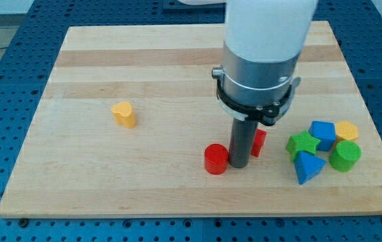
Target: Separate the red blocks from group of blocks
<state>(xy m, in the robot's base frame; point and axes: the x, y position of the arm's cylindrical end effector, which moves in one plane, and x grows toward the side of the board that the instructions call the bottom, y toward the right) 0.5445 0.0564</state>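
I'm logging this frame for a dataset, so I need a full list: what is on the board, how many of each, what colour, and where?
Red cylinder: 1, red, just to the view's left of my tip.
Red block: 1, red, partly hidden behind the rod on its right; shape unclear.
Yellow heart-shaped block: 1, yellow, alone at the view's left.
Green star-like block: 1, green, left side of the cluster at the view's right.
Blue blocks: 2, blue, one at the cluster's top, one at its bottom.
Yellow block: 1, yellow, cluster's upper right.
Green cylinder: 1, green, cluster's right.
Wooden board: 1, light wood, under everything.
My tip: 1, dark rod end, between the two red blocks.
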